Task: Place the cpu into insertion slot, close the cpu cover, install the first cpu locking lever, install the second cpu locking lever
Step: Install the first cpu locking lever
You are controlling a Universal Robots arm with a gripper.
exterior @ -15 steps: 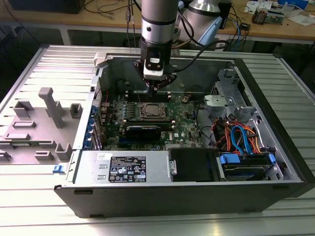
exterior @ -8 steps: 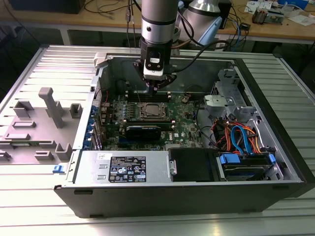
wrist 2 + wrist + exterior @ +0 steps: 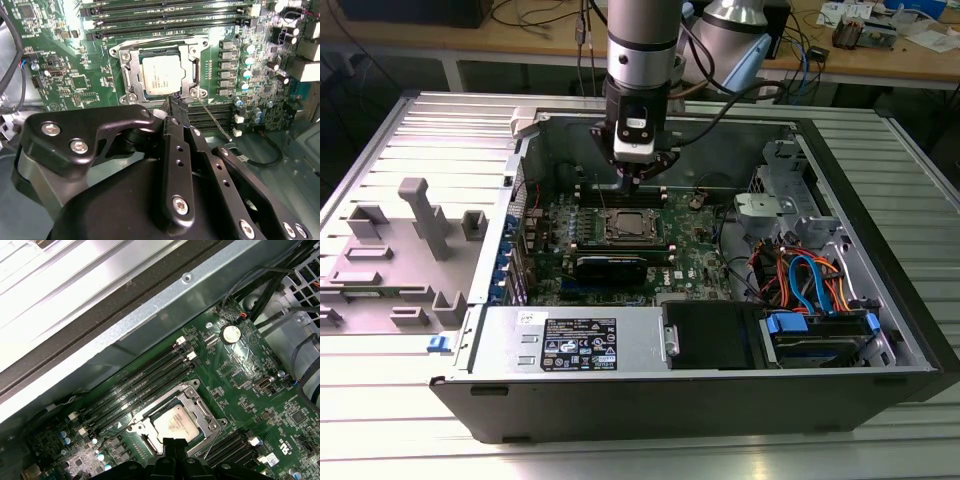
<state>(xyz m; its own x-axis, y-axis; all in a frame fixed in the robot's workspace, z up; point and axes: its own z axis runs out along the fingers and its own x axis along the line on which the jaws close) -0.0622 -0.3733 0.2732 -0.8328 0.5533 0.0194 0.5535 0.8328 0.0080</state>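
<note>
**Entry: open computer case, CPU stage**

1. Black, open-sided metal computer case, lying flat on the ribbed silver table. You have the green circuit board on its floor, towards the far edge.
2. Insertion slot: square, silver-rimmed socket near the middle of the board.
3. CPU, a small flat square chip with a silvery-grey top. It sits inside the slot, flat and square to the rim, and you see it in both wrist views.
4. CPU cover, a thin silver frame plate with a large window. It lies down over the chip, whose top shows through the window.
5. Thin silver wire lever. It runs from the socket corner out across the long black memory slots on that side. It is not latched.
6. Black two-finger gripper on the grey arm. It hangs just above the socket edge nearest the case's far wall. Its fingers are drawn narrowly together, and nothing shows between them. In the second wrist view its tip sits just beside the corner where the wire lever starts.
7. Further long black memory slots lie between the socket and the case's far wall.
8. Grey box with a black label, along the case's near edge.
9. Blue and orange cables, at the case's end on the exterior view's right.
10. Grey plastic fixture, on the table beside the case, on the exterior view's left.
</note>
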